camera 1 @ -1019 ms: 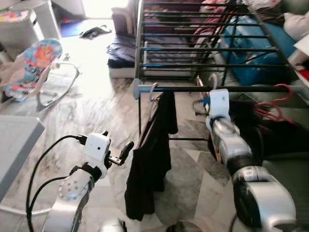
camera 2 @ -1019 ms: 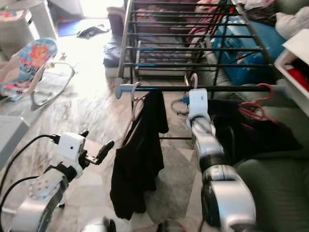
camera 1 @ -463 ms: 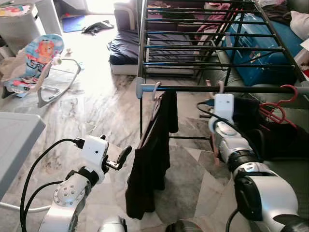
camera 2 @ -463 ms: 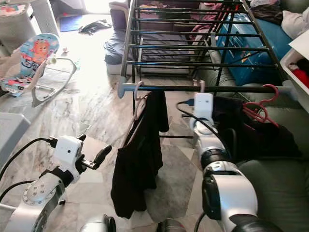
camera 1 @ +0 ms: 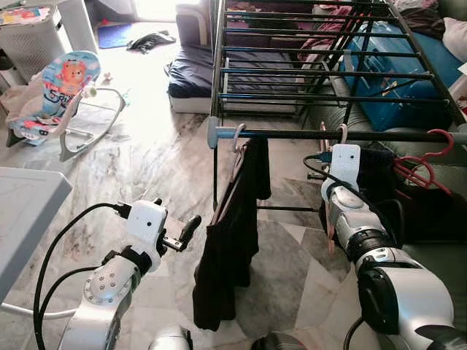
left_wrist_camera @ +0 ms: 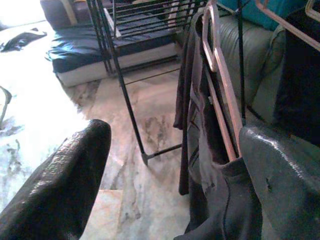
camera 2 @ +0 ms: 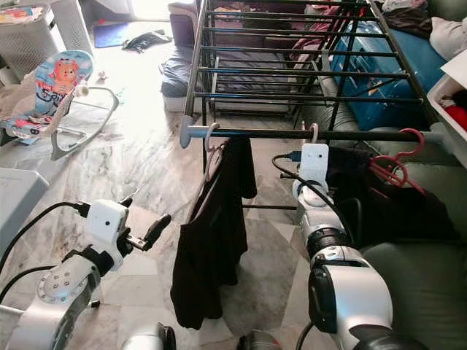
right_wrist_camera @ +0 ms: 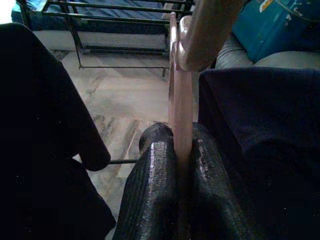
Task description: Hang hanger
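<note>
A dark rail (camera 1: 306, 134) with a grey end cap runs across the front of a drying rack. My right gripper (right_wrist_camera: 181, 137) is shut on an empty pink hanger (right_wrist_camera: 180, 100). The gripper sits just below the rail, and the hanger's hook (camera 1: 341, 131) is up at rail height. Further left on the rail, a black garment (camera 1: 230, 240) hangs from another hanger (left_wrist_camera: 220, 100). My left gripper (camera 1: 186, 232) is open, low and just left of that garment, not touching it.
The drying rack (camera 1: 328, 58) stretches away behind the rail. A red hanger (camera 1: 423, 164) hangs from the rail in front of dark clothes over the green sofa (camera 1: 438, 270) at the right. A baby bouncer (camera 1: 58, 87) and a grey table edge (camera 1: 29, 211) stand at the left on the marble floor.
The camera has shifted a little. My right gripper with the hanger now sits slightly lower and further right below the rail. The left arm has hardly moved.
</note>
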`<state>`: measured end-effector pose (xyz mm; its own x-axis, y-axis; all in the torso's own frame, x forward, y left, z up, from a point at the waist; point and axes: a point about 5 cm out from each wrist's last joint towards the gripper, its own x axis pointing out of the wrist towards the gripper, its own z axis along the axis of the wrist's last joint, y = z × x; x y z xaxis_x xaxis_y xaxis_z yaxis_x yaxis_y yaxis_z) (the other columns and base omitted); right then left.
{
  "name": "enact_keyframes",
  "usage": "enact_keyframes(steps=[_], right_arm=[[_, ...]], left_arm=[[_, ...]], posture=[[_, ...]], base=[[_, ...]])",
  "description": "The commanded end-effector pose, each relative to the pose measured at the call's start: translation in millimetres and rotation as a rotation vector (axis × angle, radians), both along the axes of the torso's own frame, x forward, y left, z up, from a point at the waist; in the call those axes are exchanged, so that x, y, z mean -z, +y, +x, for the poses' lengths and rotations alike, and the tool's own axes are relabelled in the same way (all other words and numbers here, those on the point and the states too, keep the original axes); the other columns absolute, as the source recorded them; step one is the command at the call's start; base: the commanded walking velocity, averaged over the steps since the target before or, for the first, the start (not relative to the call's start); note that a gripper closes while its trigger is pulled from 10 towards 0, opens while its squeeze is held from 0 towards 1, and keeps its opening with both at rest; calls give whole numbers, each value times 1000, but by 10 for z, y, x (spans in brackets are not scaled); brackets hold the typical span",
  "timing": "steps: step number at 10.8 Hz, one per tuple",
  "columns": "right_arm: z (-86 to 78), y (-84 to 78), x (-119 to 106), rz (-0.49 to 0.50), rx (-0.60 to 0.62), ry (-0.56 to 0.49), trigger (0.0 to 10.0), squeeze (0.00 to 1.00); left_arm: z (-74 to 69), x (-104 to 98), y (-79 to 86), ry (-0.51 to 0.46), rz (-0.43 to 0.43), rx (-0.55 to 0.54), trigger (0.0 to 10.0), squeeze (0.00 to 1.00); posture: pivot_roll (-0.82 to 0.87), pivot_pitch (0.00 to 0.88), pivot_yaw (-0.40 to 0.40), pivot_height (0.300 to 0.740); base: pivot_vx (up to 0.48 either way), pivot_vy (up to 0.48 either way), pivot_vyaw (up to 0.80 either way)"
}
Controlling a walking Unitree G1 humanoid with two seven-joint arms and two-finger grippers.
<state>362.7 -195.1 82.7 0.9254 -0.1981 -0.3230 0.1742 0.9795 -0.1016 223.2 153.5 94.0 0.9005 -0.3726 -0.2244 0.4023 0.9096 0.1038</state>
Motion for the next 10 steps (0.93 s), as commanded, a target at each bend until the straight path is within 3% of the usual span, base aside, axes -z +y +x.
enact_keyframes(steps=[1, 3, 4, 7, 10], right_arm=[[-90, -8, 169, 16, 10, 80, 10000, 0], [-77, -12, 144, 28, 13, 61, 10000, 0], [-73, -28, 130, 25, 23, 49, 10000, 1000], [-101, -89, 136, 30, 36, 21, 10000, 1000], [-122, -71, 67, -50, -13, -80, 10000, 1000]], left_arm=[[13, 10, -11, 4, 13, 5, 10000, 0], [35, 2, -10, 0, 16, 10, 10000, 0], [42, 1, -5, -3, 20, 8, 10000, 0], [29, 2, -27, -2, 13, 11, 10000, 0], [39, 16, -65, -4, 15, 11, 10000, 0]], posture=[[104, 22, -8, 740], [103, 20, -5, 740], [103, 19, -4, 740], [100, 24, -5, 740], [82, 23, -13, 740]], base=[[0, 0, 0], [0, 0, 0], [0, 0, 0], [0, 0, 0], [0, 0, 0]])
